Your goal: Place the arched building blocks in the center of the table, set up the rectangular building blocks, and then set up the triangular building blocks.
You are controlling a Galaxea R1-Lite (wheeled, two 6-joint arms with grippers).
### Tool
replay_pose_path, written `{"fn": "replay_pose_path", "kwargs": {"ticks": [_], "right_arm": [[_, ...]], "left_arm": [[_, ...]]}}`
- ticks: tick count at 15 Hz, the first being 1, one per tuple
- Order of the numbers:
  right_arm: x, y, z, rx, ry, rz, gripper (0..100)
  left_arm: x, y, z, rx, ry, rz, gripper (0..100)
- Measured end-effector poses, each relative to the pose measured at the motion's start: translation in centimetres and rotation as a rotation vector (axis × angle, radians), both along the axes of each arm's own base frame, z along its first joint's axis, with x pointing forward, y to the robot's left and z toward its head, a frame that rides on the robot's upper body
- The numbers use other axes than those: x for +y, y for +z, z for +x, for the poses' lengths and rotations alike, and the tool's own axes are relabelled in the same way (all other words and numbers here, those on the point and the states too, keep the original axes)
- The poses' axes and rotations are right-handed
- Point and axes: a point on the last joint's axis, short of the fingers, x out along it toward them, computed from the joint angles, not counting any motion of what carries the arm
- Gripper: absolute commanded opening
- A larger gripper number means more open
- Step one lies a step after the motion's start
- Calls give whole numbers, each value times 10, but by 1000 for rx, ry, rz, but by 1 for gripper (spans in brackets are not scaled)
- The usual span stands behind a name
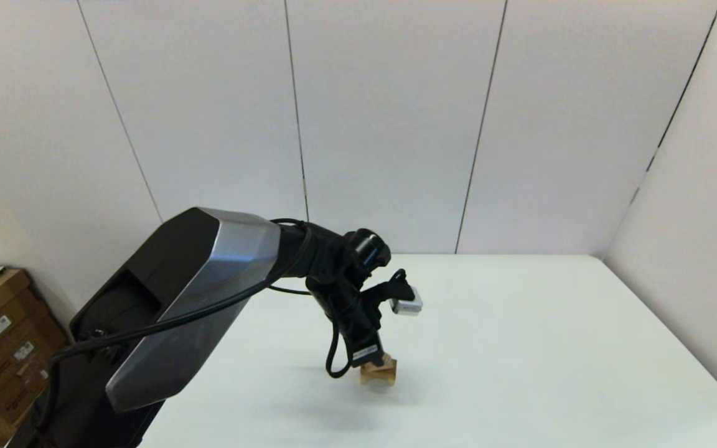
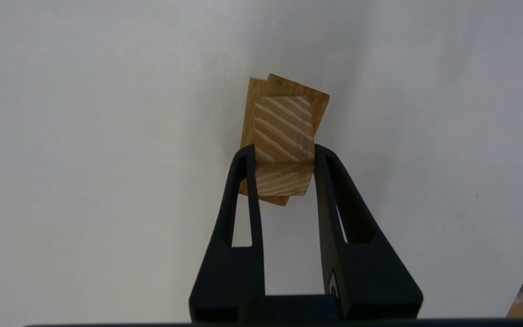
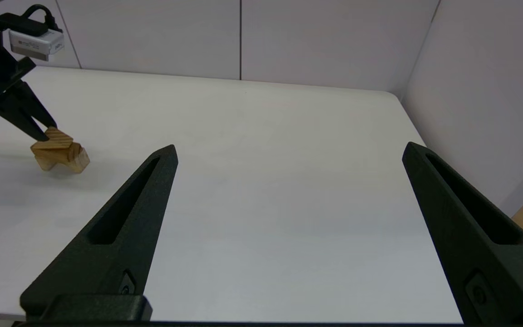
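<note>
Half hiding the wooden stack near the middle of the table behind the left gripper, seen from the head

From the left wrist, clenching the triangular block by its flanks, probably squaring it over the skewed stack and covering any rectangular block

From the right wrist, idling the right gripper spread wide at the table's right, showing the arched block lowest

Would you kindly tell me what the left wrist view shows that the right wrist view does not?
Only the left wrist view: from above, the left gripper shut on two sides of the small tan wooden wedge. Only the right wrist view: the pale hollow under the chunky tan arched block, and the open right gripper. Both: the wedge over the arched block on the white table.
</note>
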Motion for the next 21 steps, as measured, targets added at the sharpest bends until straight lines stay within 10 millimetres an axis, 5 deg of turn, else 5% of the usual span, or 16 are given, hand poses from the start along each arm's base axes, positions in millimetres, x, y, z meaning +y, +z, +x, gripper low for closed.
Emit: {"fn": "replay_pose_path", "kwargs": {"ticks": [7, 8, 17, 21], "right_arm": [[0, 0, 0, 0, 0, 0, 100], [0, 0, 0, 0, 0, 0, 100], [0, 0, 0, 0, 0, 0, 100], [0, 0, 0, 0, 0, 0, 100]], "left_arm": [[0, 0, 0, -3, 1, -1, 0], [0, 0, 1, -3, 1, -1, 100], [-3, -2, 4, -30, 8, -23, 100], [2, 34, 5, -83, 37, -74, 100]]}}
